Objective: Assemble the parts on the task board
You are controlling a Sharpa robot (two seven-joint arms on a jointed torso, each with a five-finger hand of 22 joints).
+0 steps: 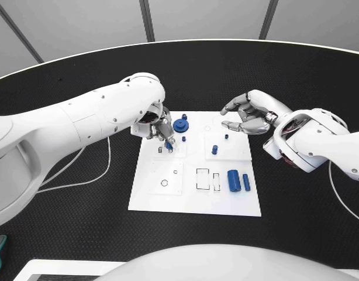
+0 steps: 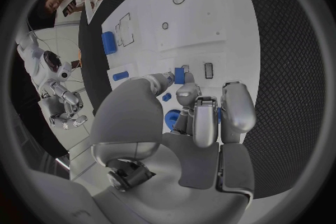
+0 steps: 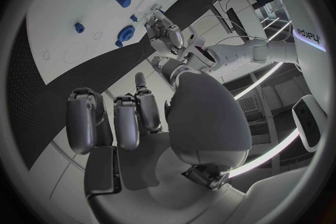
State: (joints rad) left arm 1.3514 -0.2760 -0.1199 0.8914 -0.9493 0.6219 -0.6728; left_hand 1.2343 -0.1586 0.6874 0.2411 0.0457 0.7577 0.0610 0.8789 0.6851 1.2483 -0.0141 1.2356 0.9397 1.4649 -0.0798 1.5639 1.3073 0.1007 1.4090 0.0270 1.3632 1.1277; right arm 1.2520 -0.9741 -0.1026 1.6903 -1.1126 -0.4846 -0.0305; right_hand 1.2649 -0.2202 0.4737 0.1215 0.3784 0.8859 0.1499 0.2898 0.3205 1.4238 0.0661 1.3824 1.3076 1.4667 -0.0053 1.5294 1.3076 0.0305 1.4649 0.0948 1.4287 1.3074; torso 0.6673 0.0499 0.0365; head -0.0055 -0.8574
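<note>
On the black worktop lies the white task board, with both hands at its far end. The left hand reaches down over the board's far left part, its fingertips pinching a small blue part that is upright and well above the board surface; the left wrist view shows the same blue part clamped between the thumb and fingers, just beside a small dark rectangular slot. Just beside that hand, toward the far edge, stands a round blue gear-like part with a short blue pin right behind it. The right hand hovers over the board's far right corner, fingers curved and apart, holding nothing. Two small blue pegs stand upright in the right half of the board, one near the middle and a smaller one closer to the right hand. Near the right edge, two blue cylinders lie side by side: a thicker one and a thinner one, next to outlined rectangular recesses. A circular outline marks the left half.
</note>
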